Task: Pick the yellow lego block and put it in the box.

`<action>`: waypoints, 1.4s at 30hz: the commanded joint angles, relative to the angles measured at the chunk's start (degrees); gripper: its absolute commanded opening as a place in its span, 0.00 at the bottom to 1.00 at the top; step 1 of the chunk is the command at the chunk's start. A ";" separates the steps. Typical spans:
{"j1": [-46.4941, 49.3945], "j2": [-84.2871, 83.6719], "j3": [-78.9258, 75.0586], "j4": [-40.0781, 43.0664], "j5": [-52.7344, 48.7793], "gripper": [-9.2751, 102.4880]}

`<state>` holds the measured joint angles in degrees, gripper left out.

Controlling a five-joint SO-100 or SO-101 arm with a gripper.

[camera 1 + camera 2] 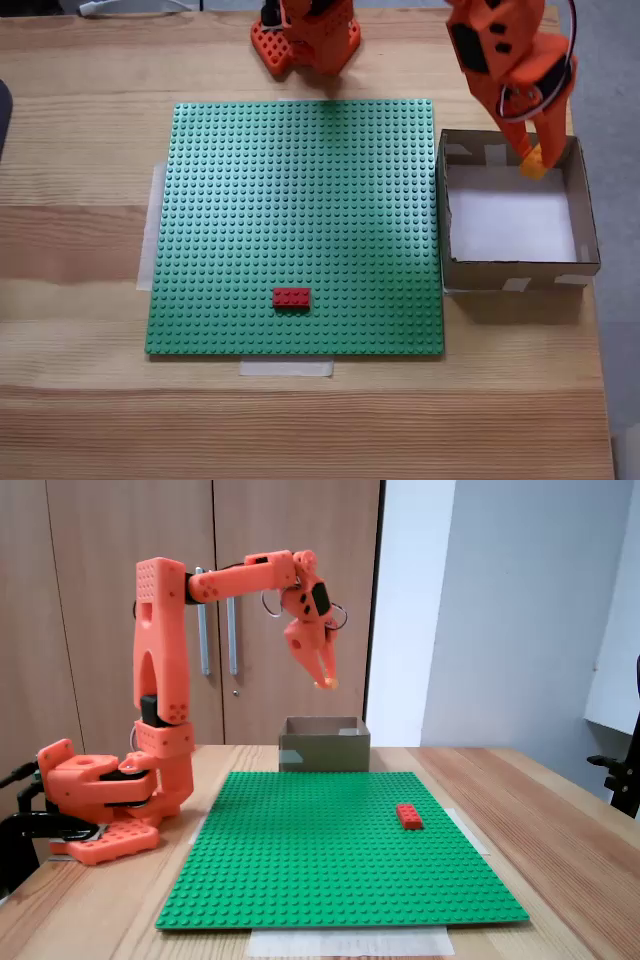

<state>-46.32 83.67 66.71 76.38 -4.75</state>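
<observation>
The orange arm reaches out with its pincer (326, 680) held high above the box (323, 752), fingers closed narrowly on the yellow lego block (328, 683), which peeks out at the fingertips. In the fixed view from above, the pincer (535, 160) and the yellow lego block (534, 164) sit over the far right part of the box (510, 272), near its back rim. The box stands on the wooden surface (80, 130), just beside the right edge of the green baseplate (290, 210). A red lego brick (291, 297) lies on the baseplate near its front edge, well apart from the box.
</observation>
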 commanded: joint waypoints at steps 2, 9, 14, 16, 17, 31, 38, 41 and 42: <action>-0.79 -2.99 -5.45 1.05 -0.44 0.07; 0.00 -11.51 -10.28 1.76 -1.41 0.07; 0.62 -17.75 -10.28 -0.09 -2.81 0.07; 0.62 -19.16 -10.11 -0.26 -2.72 0.07; 0.53 -19.60 -9.84 -0.70 -2.72 0.07; -0.79 -25.93 -7.91 -2.64 -1.49 0.07; -1.32 -28.48 -7.82 -2.64 -0.44 0.07; -0.97 -29.36 -7.73 -3.34 0.97 0.07; -0.97 -29.44 -7.56 -3.34 1.05 0.07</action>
<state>-47.46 53.96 59.15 73.48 -4.48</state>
